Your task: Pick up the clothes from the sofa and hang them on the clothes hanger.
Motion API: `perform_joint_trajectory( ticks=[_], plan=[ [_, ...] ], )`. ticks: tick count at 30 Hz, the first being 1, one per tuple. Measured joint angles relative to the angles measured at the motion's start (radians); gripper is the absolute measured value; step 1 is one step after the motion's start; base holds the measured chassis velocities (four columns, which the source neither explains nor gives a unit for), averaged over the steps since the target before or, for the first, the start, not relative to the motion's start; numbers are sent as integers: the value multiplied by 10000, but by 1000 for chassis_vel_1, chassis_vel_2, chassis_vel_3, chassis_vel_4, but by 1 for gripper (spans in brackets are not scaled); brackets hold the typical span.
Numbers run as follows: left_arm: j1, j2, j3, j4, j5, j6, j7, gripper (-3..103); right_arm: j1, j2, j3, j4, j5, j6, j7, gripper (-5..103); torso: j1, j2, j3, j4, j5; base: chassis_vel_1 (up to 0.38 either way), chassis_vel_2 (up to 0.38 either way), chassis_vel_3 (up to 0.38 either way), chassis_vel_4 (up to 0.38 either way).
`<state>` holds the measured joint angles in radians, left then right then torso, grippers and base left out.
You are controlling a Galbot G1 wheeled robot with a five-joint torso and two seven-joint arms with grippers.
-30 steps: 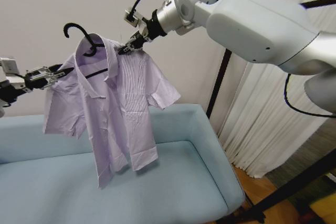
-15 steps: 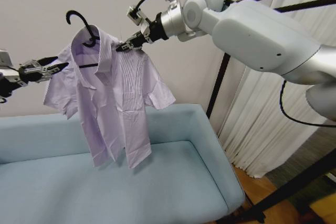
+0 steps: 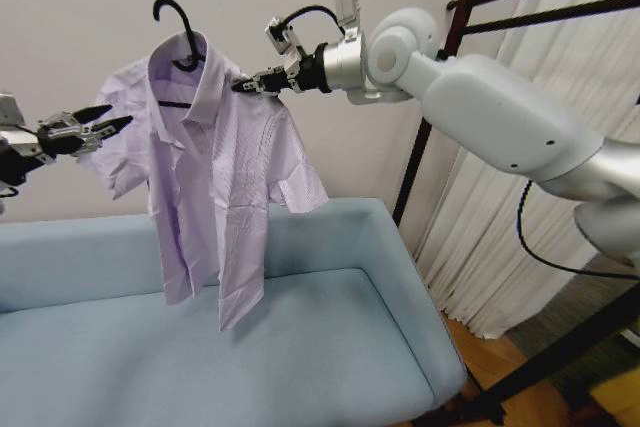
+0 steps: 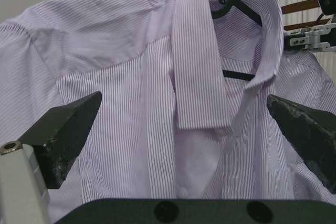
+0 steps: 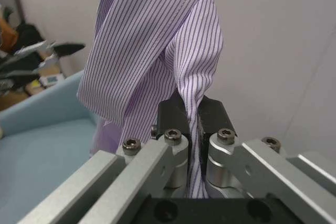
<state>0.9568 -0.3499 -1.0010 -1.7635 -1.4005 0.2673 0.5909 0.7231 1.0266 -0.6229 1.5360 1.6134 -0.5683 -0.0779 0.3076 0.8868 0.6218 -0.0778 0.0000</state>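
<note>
A: What lies nearest, and where is the garment?

B: Nearest is the pale blue sofa (image 3: 330, 347), with nothing on its seat. The lilac striped shirt (image 3: 215, 167) hangs in the air above it, already dressed on a black hanger (image 3: 187, 29).

A: Who carries it?

B: The right pincer (image 3: 243, 85) alone. It is pinching a fold of cloth at the shirt's right shoulder; I cannot tell if the hanger's arm is also inside the grip. The left pincer (image 3: 110, 117) is spread wide just beside the left sleeve and holds nothing.

A: So what could go wrong?

B: I think the thin cloth may slide out of the jaws, because all the weight pulls on one fold. Then shirt and hanger would fall on the sofa. Also the load hangs lopsided, so the hanger could tilt and slip out of the collar.

A: And farther away?

B: The dark rack (image 3: 410, 179) stands to the right, behind the arm. The hook swings free, so it may miss the bar or knock against it
</note>
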Motion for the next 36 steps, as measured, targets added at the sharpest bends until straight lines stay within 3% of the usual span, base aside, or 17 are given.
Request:
perform_joint_trajectory(
  ticks=[1, 2, 3, 4, 9, 10, 14, 20, 27, 36],
  plan=[
    [48, -102, -49, -96, 39, -6, -66, 100, -273, 0, 338, 281, 176, -29, 716, 2, 0, 0, 0, 1, 0, 0, 0, 0, 0],
    [150, -450, -156, -401, 176, -18, -210, 100, -1092, 39, 1253, 1261, 675, 128, 3374, 2, -1, 1, 0, 0, 0, 0, 0, 0, 0],
    [157, -547, -180, -482, 210, -21, -242, 100, -1257, 90, 1450, 1470, 737, 176, 4158, 2, 0, 1, 0, -1, 0, 0, 0, 0, 0],
    [157, -547, -180, -482, 210, -21, -242, 100, -1257, 90, 1450, 1470, 737, 176, 4158, 2, 0, 1, 0, -1, 0, 0, 0, 0, 0],
    [210, -1082, -254, -919, 410, -53, -607, 100, -1673, 608, 2563, 2300, 1421, -397, 7925, 2, 0, 1, -1, 0, 0, 0, 0, 0, 0],
    [210, -1082, -254, -919, 410, -53, -607, 100, -1673, 608, 2563, 2300, 1421, -397, 7925, 2, 0, 1, -1, 0, 0, 0, 0, 0, 0],
    [331, -1615, -372, -1416, 712, -128, -1064, 100, -1577, 761, 2836, 2168, 979, -520, 9541, 2, 0, 1, 0, 1, 0, 0, 0, 0, 0],
    [417, -2189, -388, -1674, 1141, -261, -1412, 100, -1120, 894, 2846, 1619, 969, -235, 10677, 2, 0, 1, 0, -3, 3, 0, 0, 0, 0],
    [823, -3382, -351, -2196, 1853, -421, -1808, 100, -439, 945, 2377, 531, 869, 861, 12440, 2, 1, 0, 1, 3, 1, 0, 0, 0, 0],
    [601, -3898, -130, -2187, 2104, -439, -1821, 100, 1565, 1057, 1493, -495, 2030, 1576, 14096, 2, 0, 1, -1, 1, 0, 0, 0, 0, 0]
  ],
)
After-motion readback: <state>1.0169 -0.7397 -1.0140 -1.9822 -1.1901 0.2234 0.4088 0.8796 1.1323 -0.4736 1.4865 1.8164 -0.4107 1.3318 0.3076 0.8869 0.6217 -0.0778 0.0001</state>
